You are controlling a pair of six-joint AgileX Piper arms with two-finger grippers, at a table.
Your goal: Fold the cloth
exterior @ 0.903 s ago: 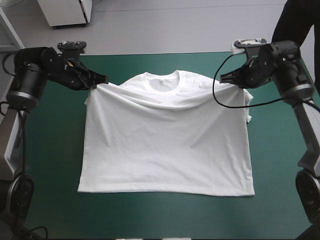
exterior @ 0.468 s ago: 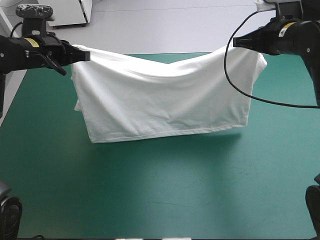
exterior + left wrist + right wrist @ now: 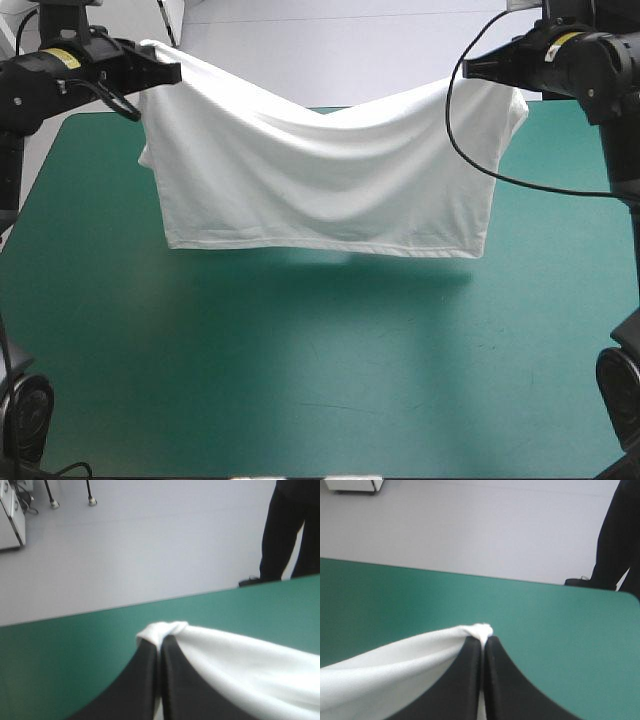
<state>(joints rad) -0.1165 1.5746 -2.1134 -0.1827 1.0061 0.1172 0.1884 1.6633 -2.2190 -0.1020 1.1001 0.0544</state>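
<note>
White short-sleeved fabric T-shirt hangs stretched between black-fingered left gripper and right gripper, each clenched on a top corner, middle sagging, above teal-green table cover

T-shirt: white, short-sleeved, lifted clear of the teal-green cover. It hangs as a sheet across the upper half of the frame, strung from two high corners, upper left and upper right. Top edge sags to a shallow V near centre. Bottom hem is roughly straight, a bit lower on the right. Soft creases fan from both corners. Wrist views: a small white bunch at each pinch.
</note>
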